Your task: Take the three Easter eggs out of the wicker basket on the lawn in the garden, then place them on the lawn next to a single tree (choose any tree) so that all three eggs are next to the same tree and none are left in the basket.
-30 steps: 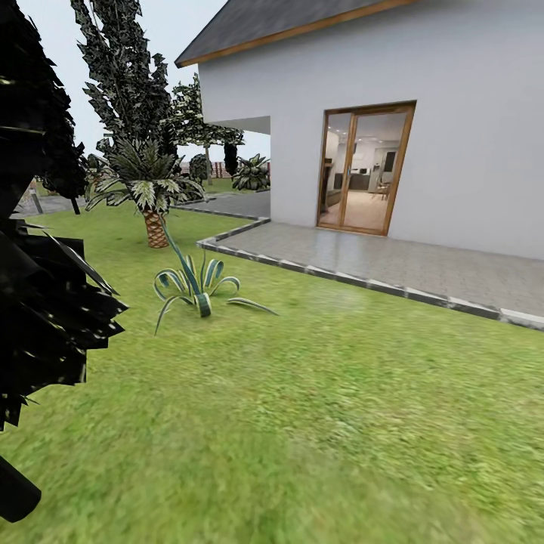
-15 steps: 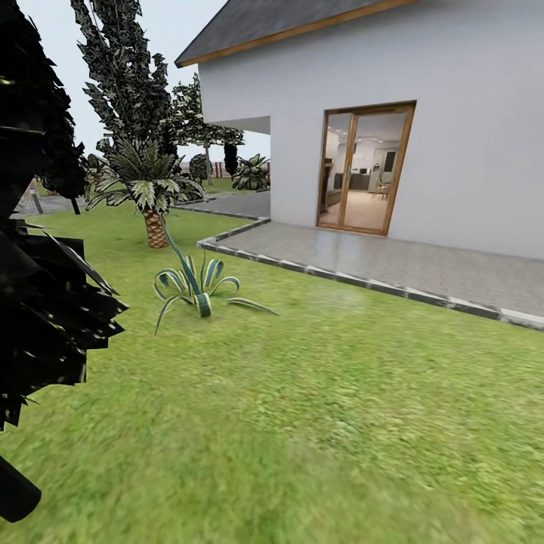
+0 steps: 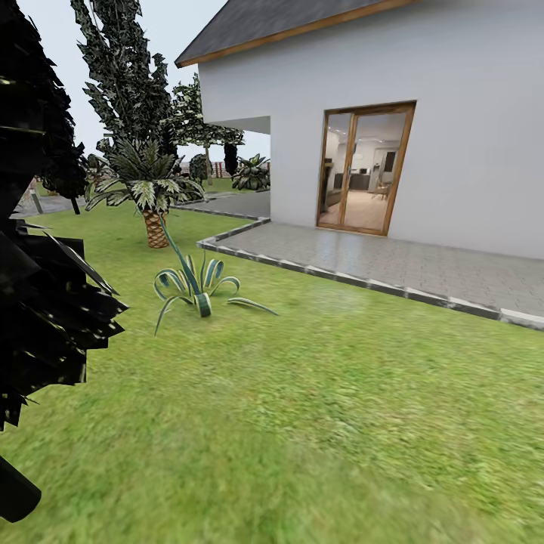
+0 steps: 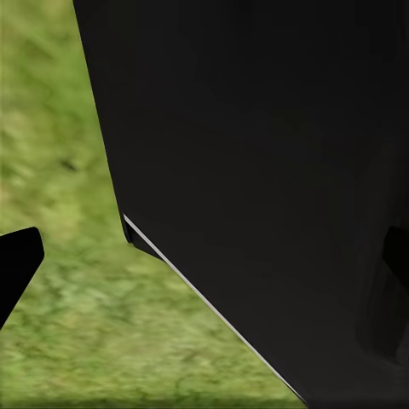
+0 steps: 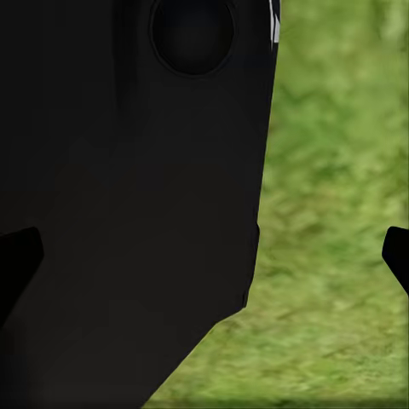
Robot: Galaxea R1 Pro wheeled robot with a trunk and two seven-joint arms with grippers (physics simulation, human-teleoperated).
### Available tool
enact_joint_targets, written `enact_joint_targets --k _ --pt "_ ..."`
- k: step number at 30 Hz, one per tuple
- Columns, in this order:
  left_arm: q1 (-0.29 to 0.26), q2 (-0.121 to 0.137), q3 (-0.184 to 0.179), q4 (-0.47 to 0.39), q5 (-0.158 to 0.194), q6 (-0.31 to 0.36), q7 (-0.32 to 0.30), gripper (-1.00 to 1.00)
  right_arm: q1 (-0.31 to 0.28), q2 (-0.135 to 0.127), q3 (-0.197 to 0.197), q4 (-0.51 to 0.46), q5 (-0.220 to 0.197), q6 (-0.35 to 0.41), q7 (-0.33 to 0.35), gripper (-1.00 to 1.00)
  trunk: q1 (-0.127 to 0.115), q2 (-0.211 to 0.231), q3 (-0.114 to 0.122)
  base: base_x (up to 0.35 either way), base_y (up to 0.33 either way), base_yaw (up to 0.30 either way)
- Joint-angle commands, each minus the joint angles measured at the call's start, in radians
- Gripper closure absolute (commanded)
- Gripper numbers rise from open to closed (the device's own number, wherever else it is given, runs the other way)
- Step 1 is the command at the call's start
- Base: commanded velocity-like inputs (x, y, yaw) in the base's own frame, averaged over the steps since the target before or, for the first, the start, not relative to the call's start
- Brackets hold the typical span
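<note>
The head view looks across the lawn (image 3: 325,423), a wide run of short, mottled green grass, toward a white house (image 3: 453,91) with a dark grey roof and a wood-framed glass door (image 3: 366,170). A grey paved patio (image 3: 393,261) with a pale stone kerb lies between grass and wall. On the grass stands a spiky striped-leaf plant (image 3: 195,287); beyond it is a short palm (image 3: 151,189) with a scaly brown trunk, and behind that a tall dark narrow tree (image 3: 125,68). Black jagged foliage (image 3: 38,249) crowds the near left edge and blocks that side of the garden. A dark rounded shape sits at the lower left corner; what it is cannot be told. In the left wrist view a broad smooth black body (image 4: 273,170) covers much of the frame, with blurred grass beside it and dark finger tips (image 4: 15,264) at opposite edges, so the left gripper's fingers stand wide apart with nothing between them. The right wrist view shows a similar black body (image 5: 128,213) with a round recess, grass alongside, and finger tips (image 5: 17,260) likewise far apart, holding nothing.
</note>
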Motion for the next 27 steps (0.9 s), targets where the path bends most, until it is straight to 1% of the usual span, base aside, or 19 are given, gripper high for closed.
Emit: enact_joint_targets --k 1,27 --pt "0.000 0.000 0.001 -0.001 -0.009 0.000 0.000 -1.00 -0.001 0.000 0.004 0.002 0.001 0.000 0.000 -1.00 0.000 0.000 -0.001 0.000 0.000 0.000" --pt "0.000 0.000 0.001 -0.001 -0.009 0.000 0.000 -1.00 -0.001 0.000 0.004 0.002 0.001 0.000 0.000 -1.00 0.000 0.000 -0.001 0.000 0.000 0.000"
